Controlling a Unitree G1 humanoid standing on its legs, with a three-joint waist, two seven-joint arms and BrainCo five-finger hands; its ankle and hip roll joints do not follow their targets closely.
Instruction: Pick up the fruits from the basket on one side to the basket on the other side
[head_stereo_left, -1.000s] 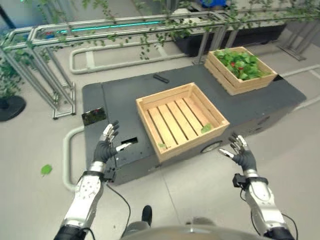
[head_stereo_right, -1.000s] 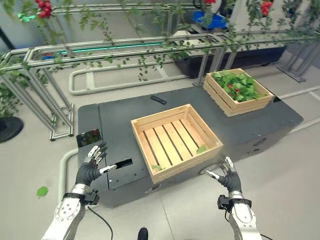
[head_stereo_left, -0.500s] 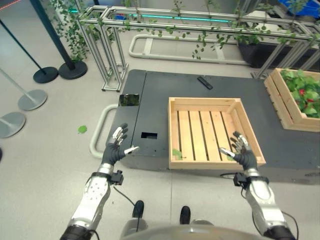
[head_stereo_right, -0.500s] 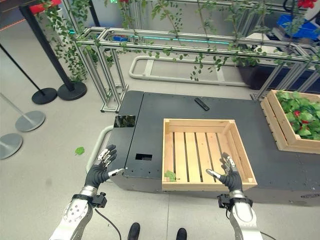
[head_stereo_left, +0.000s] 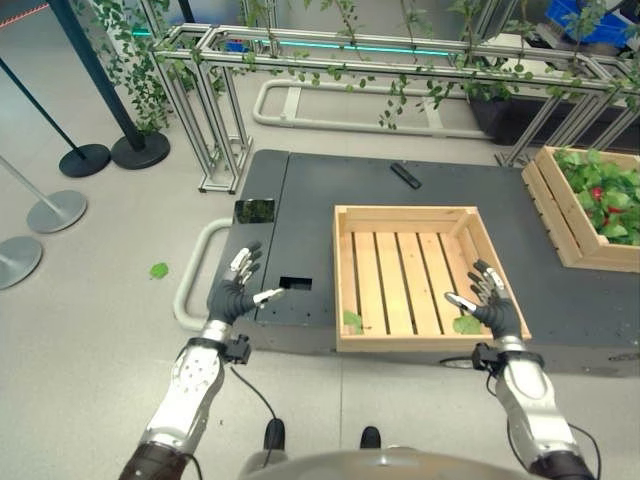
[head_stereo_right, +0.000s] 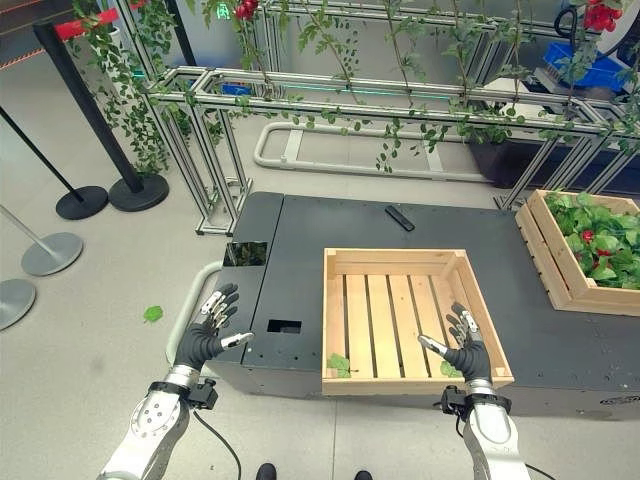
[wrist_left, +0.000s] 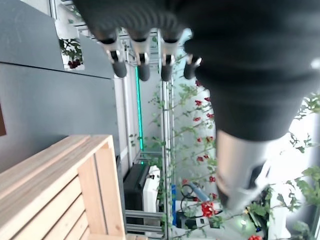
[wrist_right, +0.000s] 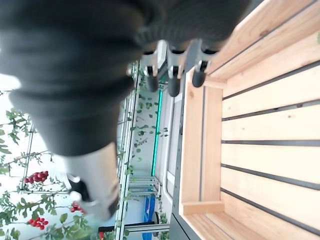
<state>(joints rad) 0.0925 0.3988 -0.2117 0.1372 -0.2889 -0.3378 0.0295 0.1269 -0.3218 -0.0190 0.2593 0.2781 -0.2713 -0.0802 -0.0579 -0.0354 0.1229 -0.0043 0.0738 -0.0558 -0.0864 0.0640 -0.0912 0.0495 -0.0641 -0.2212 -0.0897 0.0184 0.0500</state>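
A big dark tabletop (head_stereo_left: 310, 205) carries two wooden crates. The empty crate (head_stereo_left: 425, 275) sits near the middle of the tabletop, close to the near edge. It has a slatted floor, and two green leaves lie in it, one leaf (head_stereo_left: 352, 320) by its near left corner and one more (head_stereo_left: 466, 324) by its near right corner. The full crate (head_stereo_left: 592, 205) sits at the far right end of the tabletop, well apart from the empty one. It is packed with green leaves, and small red fruits (head_stereo_left: 598, 192) show among them. The left hand (head_stereo_left: 234, 291) hangs over the near left corner of the tabletop, with its fingers spread and straight and nothing in it. Just beside it there is a small slot (head_stereo_left: 295, 283) cut in the tabletop. The right hand (head_stereo_left: 487, 304) hangs over the near right corner of the empty crate, fingers spread wide too, and it holds nothing. A small black bar (head_stereo_left: 405, 175) lies near the far edge of the tabletop. A dark shiny square (head_stereo_left: 255, 210) sits by the left edge. Behind the tabletop stand metal rails (head_stereo_right: 330, 95) with leafy vines and red berries. One green leaf (head_stereo_left: 159, 270) lies on the floor to the left.
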